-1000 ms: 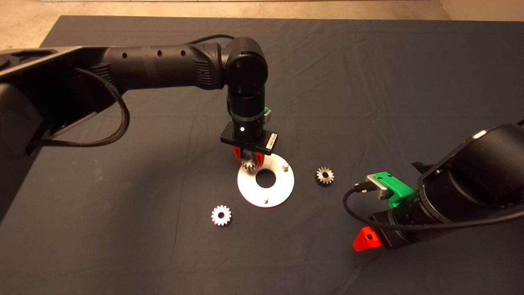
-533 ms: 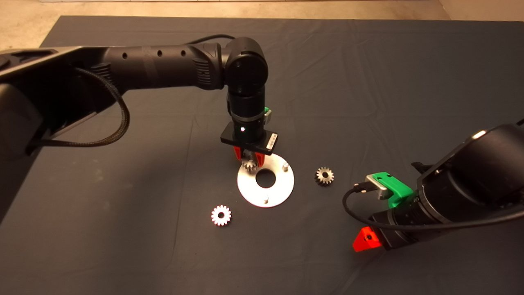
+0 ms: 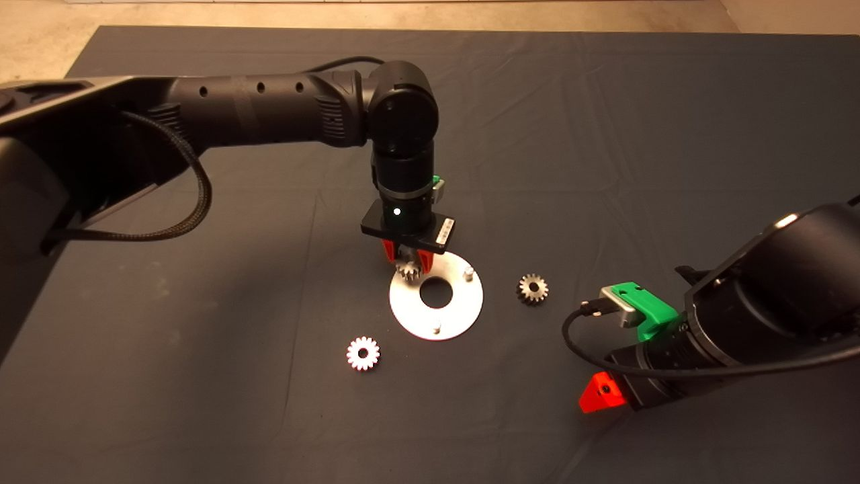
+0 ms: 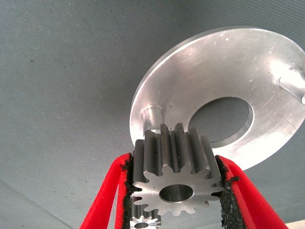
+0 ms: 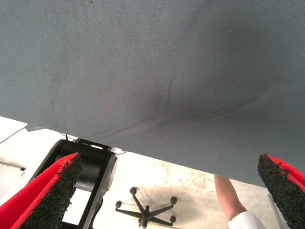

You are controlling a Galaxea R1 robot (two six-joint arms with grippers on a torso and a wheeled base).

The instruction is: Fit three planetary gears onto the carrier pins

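Note:
The white disc (image 3: 437, 294) lies mid-mat with a large centre hole; two carrier pins show in the head view, one at the right (image 3: 468, 273) and one at the front (image 3: 437, 329). My left gripper (image 3: 407, 259) hangs over the disc's rear-left edge, shut on a planetary gear (image 4: 174, 176). The gear is held just above and beside the third pin (image 4: 151, 117) on the disc (image 4: 257, 62). A second gear (image 3: 363, 353) lies front-left of the disc, a third gear (image 3: 532, 289) to its right. My right gripper (image 5: 167, 191) is open and empty, parked at the lower right.
The dark mat (image 3: 605, 134) has creases. In the right wrist view, past the mat's edge, a chair base (image 5: 145, 210) and a person's arm (image 5: 231, 202) show on the floor side.

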